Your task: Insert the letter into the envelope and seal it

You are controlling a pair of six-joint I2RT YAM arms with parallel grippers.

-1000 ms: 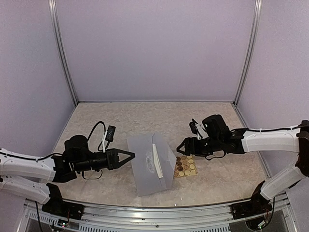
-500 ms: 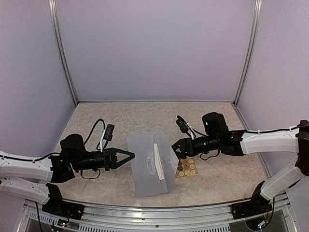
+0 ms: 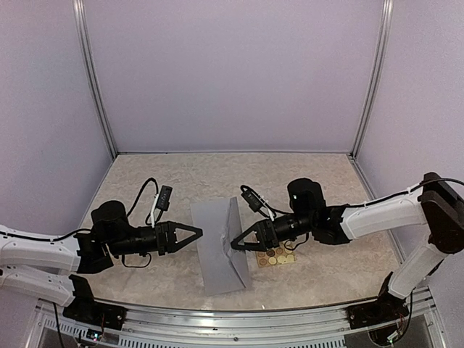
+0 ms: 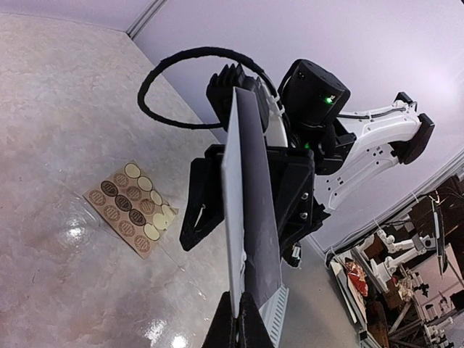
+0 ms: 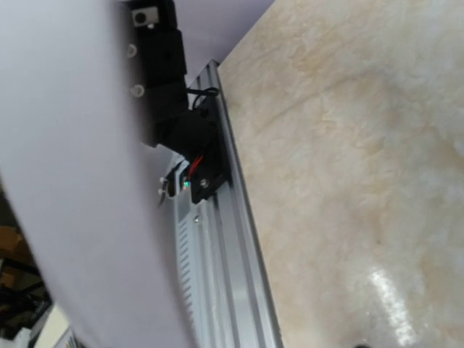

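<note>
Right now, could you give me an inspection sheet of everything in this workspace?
Surface: beige marbled tabletop, glossy.
Job's things: creased grey-lavender paper envelope, held up and tilted; letter not discernible.
Clutter: small tan sheet of round stickers, flat on the table beside the envelope.
Grippers: left gripper shut on the envelope's edge; right gripper open, straddling its opposite side.
Cables: black cable loops at both wrists.
Surroundings: lavender walls; aluminium rail at near edge.

Grey-lavender envelope (image 3: 216, 254), bent and creased, is pinched at its left edge in my left gripper (image 3: 199, 233), right side lifted off the table (image 3: 145, 174) near its front-middle.
</note>
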